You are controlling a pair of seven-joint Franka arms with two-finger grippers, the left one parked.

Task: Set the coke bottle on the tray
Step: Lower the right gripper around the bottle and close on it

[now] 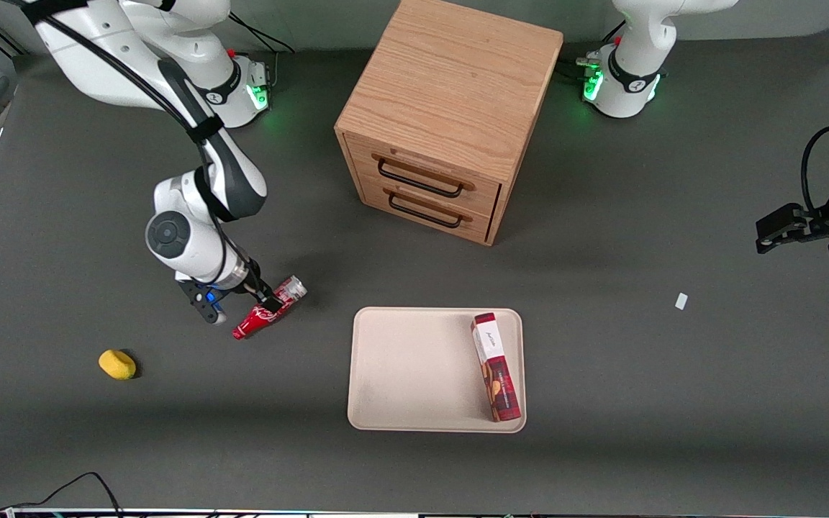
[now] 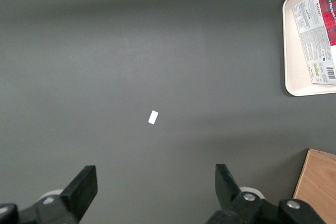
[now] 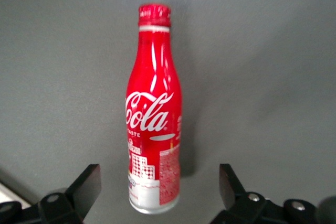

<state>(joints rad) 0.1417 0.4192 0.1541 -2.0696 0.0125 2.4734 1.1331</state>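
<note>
Your jaws are standing wide apart, one finger on each side of the coke bottle point(image 3: 153, 114), and neither finger is touching it in the right wrist view. Your gripper point(image 1: 252, 306) is hanging low over the bench point(image 1: 62, 216) toward the working arm's end, right at the bottle's middle.

The coke bottle point(image 1: 268, 308) is lying on its side on the bench, not on the tray point(image 1: 407, 367). Its silver base is pointing toward the wooden cabinet point(image 1: 450, 115) and its red cap is pointing toward the front camera's edge of the bench. The white script logo is facing up at your wrist camera.

The tray is sitting flat on the bench in front of the cabinet's two drawers, nearer to the front camera than the cabinet, and well apart from the bottle. A red-and-white box point(image 1: 495, 367) is lying inside the tray along the edge that faces the parked arm's end, leaving most of the tray's floor bare.

A small yellow object point(image 1: 117, 364) is resting on the bench near the working arm's end, nearer to the front camera than the bottle. A tiny white scrap point(image 1: 681, 301) is lying on the bench toward the parked arm's end.
</note>
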